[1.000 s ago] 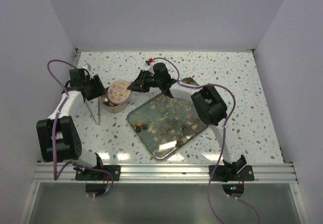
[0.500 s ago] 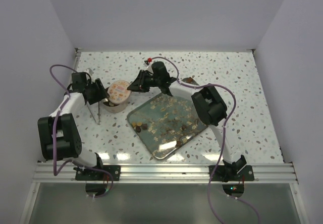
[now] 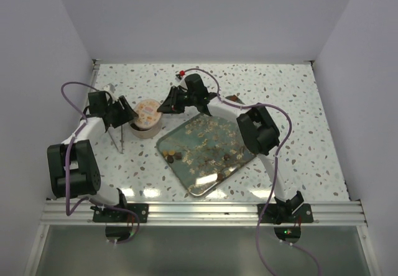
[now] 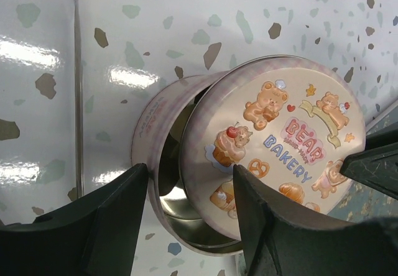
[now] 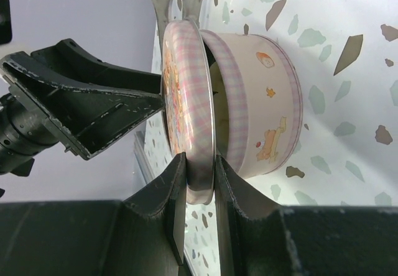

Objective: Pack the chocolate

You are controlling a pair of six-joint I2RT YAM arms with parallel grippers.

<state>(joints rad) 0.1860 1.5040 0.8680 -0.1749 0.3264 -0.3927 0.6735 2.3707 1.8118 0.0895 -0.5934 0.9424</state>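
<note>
Chocolate [image 3: 176,157]: small pieces scattered on the tray [image 3: 171,167] at the table's middle; the dark ones lie toward the tray's near-left edge
Tin [image 4: 155,133]: left of the tray; lid [image 4: 280,145] tilted on edge against its mouth
Right claw [image 5: 198,183]: clamped on the lid's rim
Left claw [image 4: 189,173]: fingers apart, one at the lid's top face
Handling: I judge each piece light, stiff, smooth, easily chipped; I'd pinch gently across its sides
</note>
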